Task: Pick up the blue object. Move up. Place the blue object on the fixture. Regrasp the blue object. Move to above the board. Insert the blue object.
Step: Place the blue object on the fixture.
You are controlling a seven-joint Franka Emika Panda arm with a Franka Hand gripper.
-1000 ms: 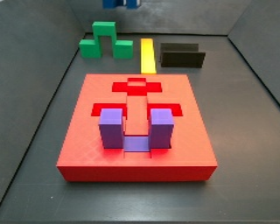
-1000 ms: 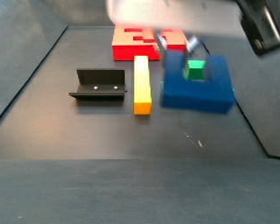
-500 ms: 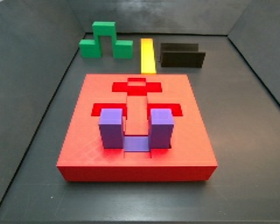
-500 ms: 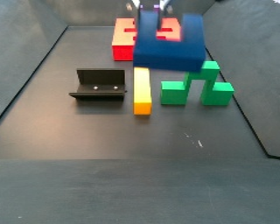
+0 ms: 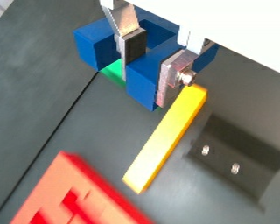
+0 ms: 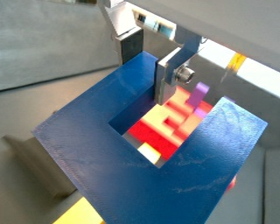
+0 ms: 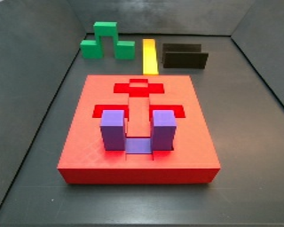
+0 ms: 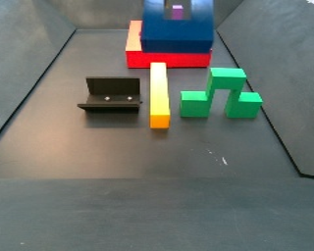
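Dark floor [image 7: 38, 115] carries board [image 7: 97, 151], fixture [image 8: 111, 96], yellow bar [image 8: 159, 95], green block [image 8: 222, 93]; gripper [image 5: 154, 54] aloft.

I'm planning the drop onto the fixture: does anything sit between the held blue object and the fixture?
Only the yellow bar, lying on the floor beside the fixture, on the blue object's side. The gripper holds that object aloft, probably above the bar. The fixture's top looks bare.

1. Dark blue on the blue object [image 6: 154, 166], clamped in the gripper [image 5: 157, 54] with silver fingers [image 5: 178, 73], dark pads.
2. Red across the board [image 7: 97, 142]; lighter purple U-block [image 7: 138, 131] seated in it.
3. Beside the board: yellow bar [image 8: 159, 93], green stepped block [image 8: 223, 94].
4. Black fixture [image 8: 110, 95] just beside the yellow bar.
5. Dark grey floor [image 8: 146, 186].
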